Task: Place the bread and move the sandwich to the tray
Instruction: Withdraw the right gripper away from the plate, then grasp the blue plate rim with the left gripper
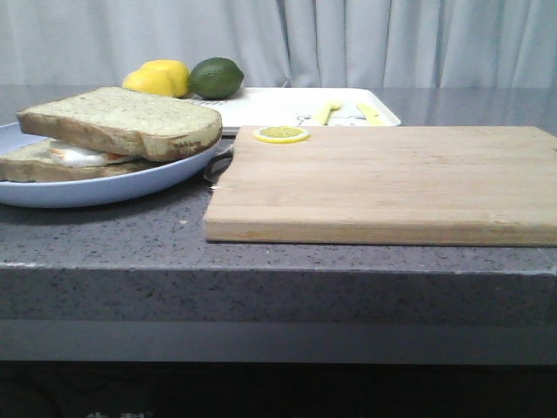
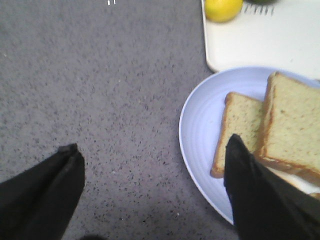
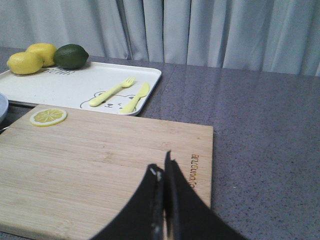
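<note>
The thick bread (image 1: pixel 122 122) lies on top of the egg sandwich (image 1: pixel 77 157) on the round pale blue plate (image 1: pixel 104 187) at the left. In the left wrist view the bread (image 2: pixel 292 125) overlaps the lower slice (image 2: pixel 240 125) on the plate (image 2: pixel 200 125). My left gripper (image 2: pixel 152 155) is open and empty above the counter, with one finger over the plate's edge beside the sandwich. The white tray (image 1: pixel 278 106) lies behind, and also shows in the right wrist view (image 3: pixel 75 85). My right gripper (image 3: pixel 162 167) is shut and empty above the cutting board. Neither gripper shows in the front view.
A wooden cutting board (image 1: pixel 383 183) lies in front of the tray, with a lemon slice (image 1: pixel 281 134) on its far left corner. Two lemons (image 1: pixel 158 78) and a lime (image 1: pixel 216 77) sit on the tray's left end. A yellow fork (image 3: pixel 112 91) and knife (image 3: pixel 136 97) lie on the tray.
</note>
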Controlling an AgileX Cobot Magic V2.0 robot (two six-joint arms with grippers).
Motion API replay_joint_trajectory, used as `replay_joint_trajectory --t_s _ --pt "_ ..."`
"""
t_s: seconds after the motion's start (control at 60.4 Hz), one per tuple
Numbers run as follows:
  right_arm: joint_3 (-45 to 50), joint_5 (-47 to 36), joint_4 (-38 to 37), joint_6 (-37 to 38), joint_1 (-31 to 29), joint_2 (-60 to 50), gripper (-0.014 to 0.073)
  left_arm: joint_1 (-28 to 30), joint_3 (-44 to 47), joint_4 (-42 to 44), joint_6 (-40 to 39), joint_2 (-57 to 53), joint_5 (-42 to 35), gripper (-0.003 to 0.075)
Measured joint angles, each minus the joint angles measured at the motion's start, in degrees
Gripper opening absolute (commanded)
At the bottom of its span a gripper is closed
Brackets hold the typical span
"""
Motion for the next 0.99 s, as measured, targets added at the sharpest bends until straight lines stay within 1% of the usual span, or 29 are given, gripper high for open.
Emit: replay_joint_trajectory --t_s 0.083,0.182,0.248,0.414,0.563,0.812,0.895,0.994 --pt "0.0 0.0 0.0 0.0 0.0 0.0 -0.0076 0.0 -5.1 -0.25 1.01 8.25 4.89 0.0568" --pt "0.0 0.0 0.0 0.0 0.0 0.0 -0.0076 0.0 -10.33 -0.93 2.09 16.08 8.24 0.0568" --pt "0.0 0.0 0.0 0.02 0.0 0.0 -0.0076 0.0 -13.12 -1.4 2.63 21.15 8.83 0.0568" --pt "0.0 0.0 0.0 0.02 0.0 0.0 -0.0076 0.0 -18.54 -1.99 3.43 29.83 9.02 0.0568" --pt "0.0 0.0 0.0 0.02 0.0 0.0 -0.0076 0.0 -21.02 -1.99 3.56 34.29 9.02 0.0568" --pt "0.0 0.0 0.0 0.02 0.0 0.0 -0.0076 0.0 -21.9 -2.43 3.69 37.12 9.07 0.0568" --pt "0.0 0.0 0.0 0.02 0.0 0.0 -0.0076 0.0 -21.9 -2.62 3.93 37.39 9.07 0.054" --pt "0.0 0.0 0.0 0.02 0.0 0.0 -0.0076 0.0 -21.9 -4.14 5.41 37.39 9.07 0.044"
